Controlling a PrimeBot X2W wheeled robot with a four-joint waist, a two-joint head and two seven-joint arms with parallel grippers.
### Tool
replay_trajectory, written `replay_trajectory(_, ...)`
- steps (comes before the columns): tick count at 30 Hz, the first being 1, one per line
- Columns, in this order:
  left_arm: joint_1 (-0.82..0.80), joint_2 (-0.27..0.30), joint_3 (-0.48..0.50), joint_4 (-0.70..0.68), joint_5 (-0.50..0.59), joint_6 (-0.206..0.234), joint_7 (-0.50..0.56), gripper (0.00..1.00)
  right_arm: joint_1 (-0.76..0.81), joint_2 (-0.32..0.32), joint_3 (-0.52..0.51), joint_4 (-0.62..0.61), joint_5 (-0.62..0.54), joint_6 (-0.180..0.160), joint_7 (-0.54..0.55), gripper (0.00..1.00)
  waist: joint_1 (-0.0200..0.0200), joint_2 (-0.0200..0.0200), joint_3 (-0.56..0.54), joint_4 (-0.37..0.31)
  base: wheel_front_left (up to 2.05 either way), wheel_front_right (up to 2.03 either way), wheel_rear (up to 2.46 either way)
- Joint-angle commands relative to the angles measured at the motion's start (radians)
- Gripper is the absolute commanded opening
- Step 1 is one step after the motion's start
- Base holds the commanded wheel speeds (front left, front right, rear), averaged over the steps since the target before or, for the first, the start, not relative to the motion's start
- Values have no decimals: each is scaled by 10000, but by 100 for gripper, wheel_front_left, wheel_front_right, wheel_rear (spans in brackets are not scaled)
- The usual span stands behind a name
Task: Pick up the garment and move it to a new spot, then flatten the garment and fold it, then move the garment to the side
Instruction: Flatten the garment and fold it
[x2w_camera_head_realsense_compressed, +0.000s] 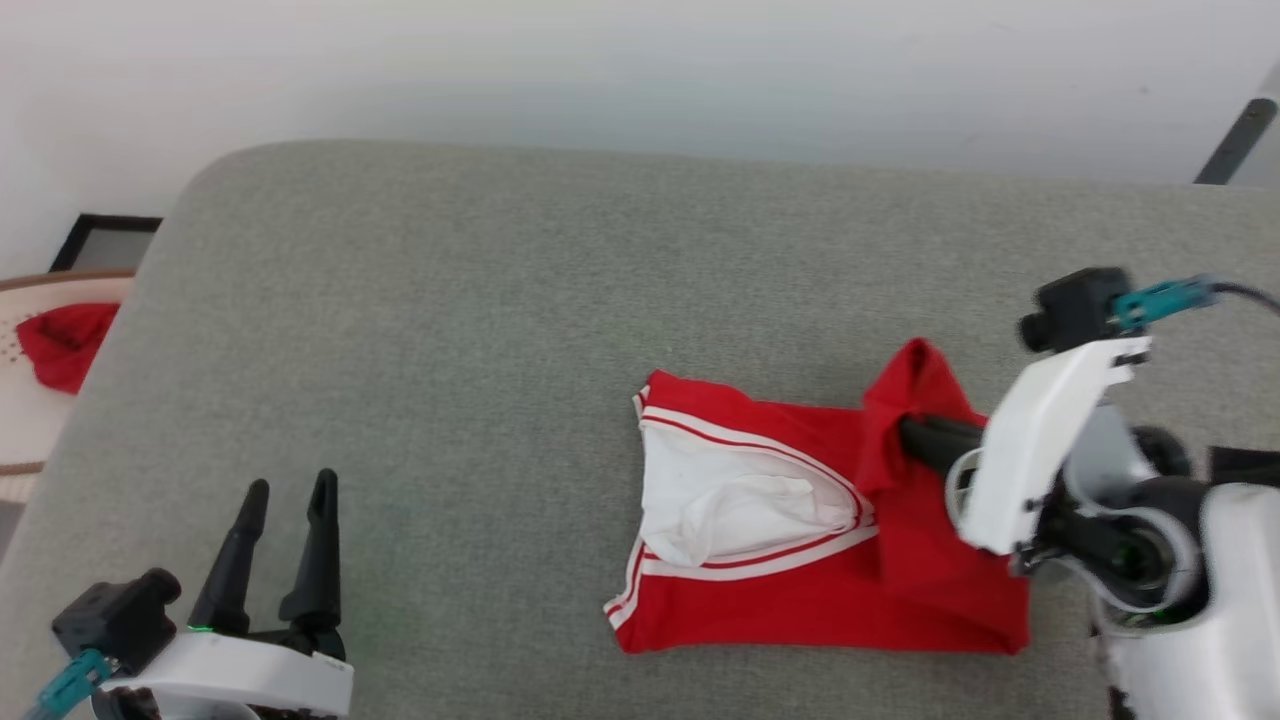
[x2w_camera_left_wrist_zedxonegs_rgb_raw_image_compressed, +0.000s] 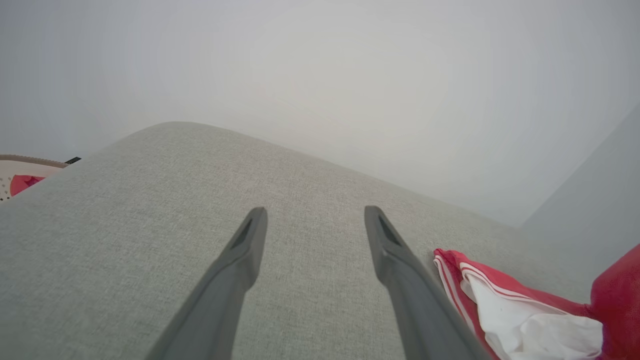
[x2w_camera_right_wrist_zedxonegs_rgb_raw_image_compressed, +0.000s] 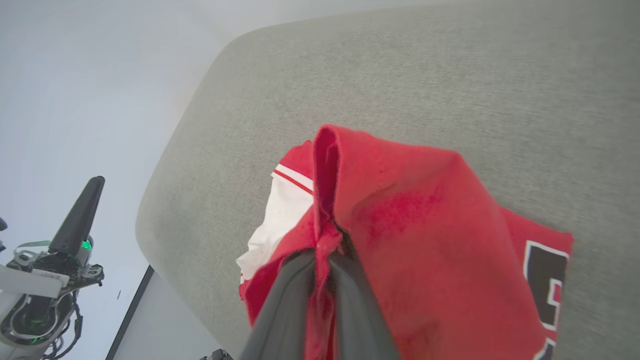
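shirt (x2w_camera_head_realsense_compressed: 800, 610), red cloth w/ white sleeves, looks folded on grey cloth surface (x2w_camera_head_realsense_compressed: 500, 300). right hand (x2w_camera_right_wrist_zedxonegs_rgb_raw_image_compressed: 322, 260) pinches its edge; left hand (x2w_camera_head_realsense_compressed: 290, 485) spread, empty. move to side not done yet.

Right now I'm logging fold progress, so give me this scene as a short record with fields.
surface: grey fabric cushion
garment: red, partly folded on the cushion, white sleeve showing on top
right gripper: shut on a raised red fold of the garment
left gripper: open, empty, apart from the garment
beyond cushion's left edge: another red cloth
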Motion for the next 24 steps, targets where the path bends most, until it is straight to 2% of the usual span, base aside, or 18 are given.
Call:
replay_trajectory(1, -99, -38, -35, 23, -29, -26, 10, 100, -122, 37, 277, 228, 180, -8, -317, 0, 0, 0, 50, 190, 0, 0, 0)
replay_trajectory(17, -335, -304, -275, 228, -123, -26, 10, 100, -1207, 33, 2652, 3379, 294, -6, -2909, 0, 0, 0, 230, 932, 0, 0, 0)
replay_trajectory(18, -356, -312, -291, 242, -113, -26, 10, 100, -1298, 28, 2769, 3544, 302, -6, -3003, 19, 0, 0, 241, 949, 0, 0, 0)
replay_trajectory(19, -383, -326, -306, 255, -117, -26, 10, 100, -1405, 35, 2936, 3664, 305, -6, -3076, 30, 0, 0, 247, 965, 0, 0, 0)
replay_trajectory(20, -397, -338, -306, 261, -129, -26, 8, 100, -1489, 39, 3051, 3773, 333, -6, -3152, 47, 0, 0, 249, 973, 0, 0, 0)
replay_trajectory(21, -398, -341, -320, 276, -125, -26, 10, 100, -1556, 27, 3128, 3885, 374, -6, -3221, 100, 0, 0, 244, 977, 0, 0, 0)
replay_trajectory(24, -383, -334, -306, 312, -129, -26, 10, 100, -1741, 32, 3388, 4004, 587, -6, -3305, 100, 0, 0, 210, 949, 0, 0, 0)
